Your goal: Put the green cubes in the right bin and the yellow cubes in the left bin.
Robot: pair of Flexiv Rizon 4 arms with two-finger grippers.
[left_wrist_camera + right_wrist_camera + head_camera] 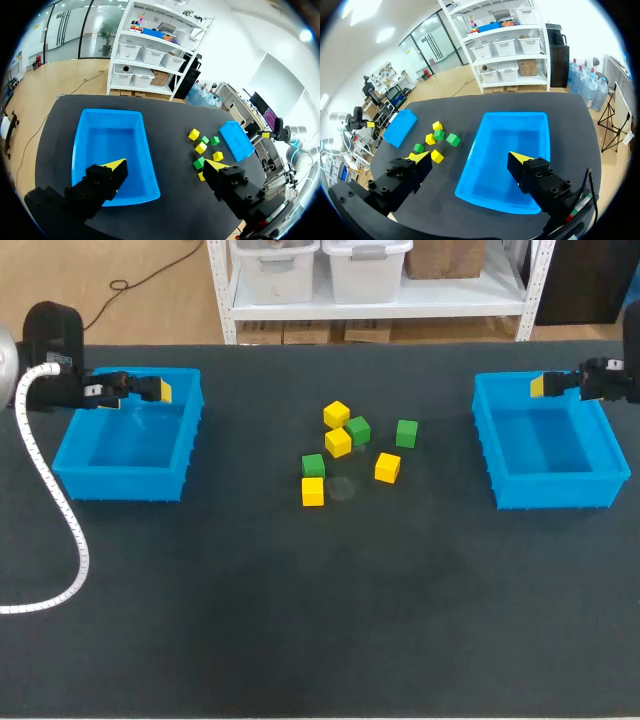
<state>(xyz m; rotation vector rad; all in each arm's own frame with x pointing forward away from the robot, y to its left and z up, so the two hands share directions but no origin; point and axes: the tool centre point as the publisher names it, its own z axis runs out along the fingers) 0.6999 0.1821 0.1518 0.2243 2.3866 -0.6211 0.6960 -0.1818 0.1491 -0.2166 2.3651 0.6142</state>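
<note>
Hovering over left bin (190, 430), left gripper (167, 165) fingers spread wide, empty, right gripper (470, 157) over right bin (486, 440), fingers likewise apart, empty, four yellow cubes (338, 442) and three green cubes (358, 430) clustered on table (300, 590) between both bins

A wide, flat counter (300, 620) with a matte, dark charcoal top fills most of the head view, its far edge running straight across. Near its middle a faint, pale round smudge (343, 488) marks the surface. Both wrist views show the same top as black, with curved-looking edges.
</note>
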